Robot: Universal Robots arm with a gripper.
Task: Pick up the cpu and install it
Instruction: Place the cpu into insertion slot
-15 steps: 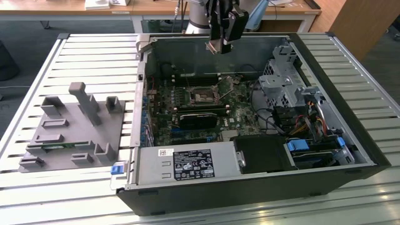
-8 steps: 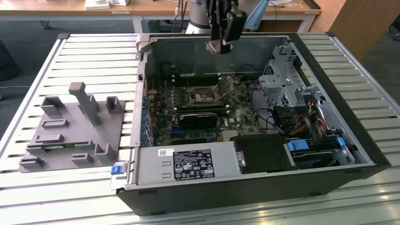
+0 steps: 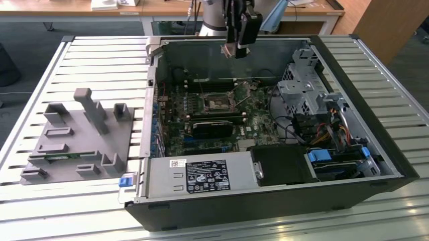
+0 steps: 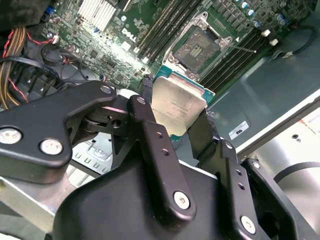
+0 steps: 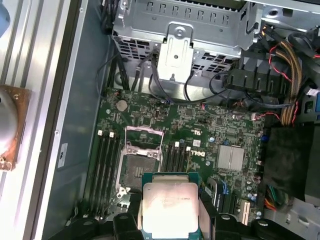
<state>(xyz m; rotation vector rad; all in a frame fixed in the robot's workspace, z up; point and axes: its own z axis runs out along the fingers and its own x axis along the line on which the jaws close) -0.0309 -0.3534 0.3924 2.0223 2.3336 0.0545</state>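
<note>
Evidently mid-carry: at the exterior view's left lay the grey fixture tray (image 3: 74,138). Rightward, above the open computer case (image 3: 268,208), the gripper (image 3: 236,51) pinched the cpu (image 4: 177,107) by its edges, well above the empty socket (image 3: 218,103). Seating it would likely call for squaring chip to socket, then descending gently.

An open computer case (image 3: 268,208) lies on a slatted table (image 3: 87,60) beside a grey holder (image 3: 75,143).
</note>
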